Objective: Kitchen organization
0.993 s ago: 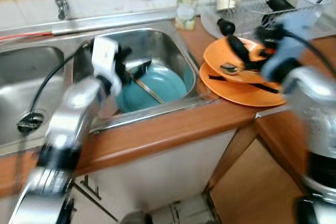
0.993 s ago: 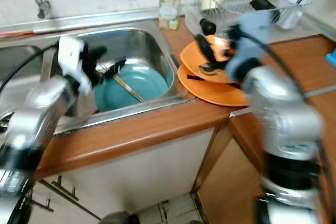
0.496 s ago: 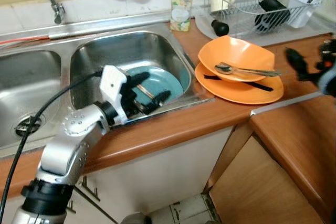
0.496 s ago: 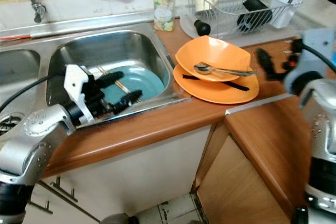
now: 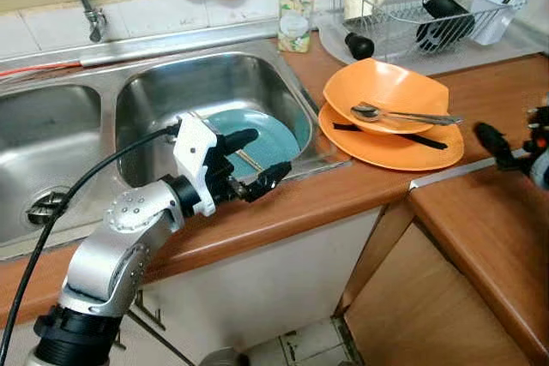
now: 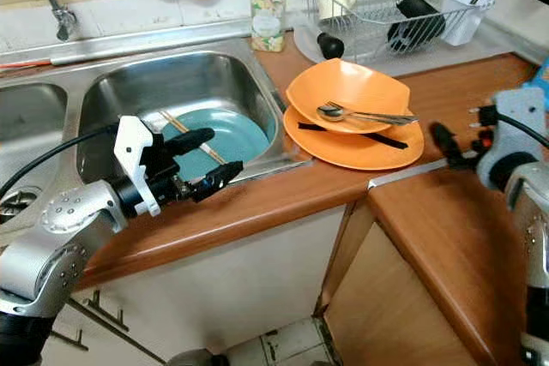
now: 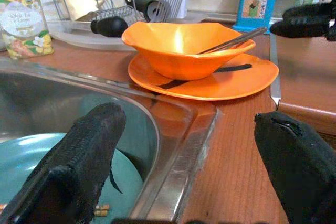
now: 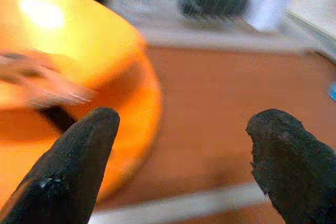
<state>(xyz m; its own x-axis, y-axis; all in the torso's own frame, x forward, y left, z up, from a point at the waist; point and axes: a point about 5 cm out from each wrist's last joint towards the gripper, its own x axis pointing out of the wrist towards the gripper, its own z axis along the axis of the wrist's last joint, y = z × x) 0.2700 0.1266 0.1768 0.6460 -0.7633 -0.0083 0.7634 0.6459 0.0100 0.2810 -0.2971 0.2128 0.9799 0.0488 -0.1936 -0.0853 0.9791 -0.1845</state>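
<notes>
Left gripper (image 5: 250,160) spread over the sink's front rim (image 5: 257,179) — right gripper (image 8: 181,169) spread beside the orange plate (image 5: 403,147).

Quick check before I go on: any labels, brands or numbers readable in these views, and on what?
None can be read.
Soap bottle: round label with print and flowers, too small and blurred to read.
Blue box: a picture on its front, no legible words.
Orange bowl, orange plate, teal plate: no markings visible.
</notes>
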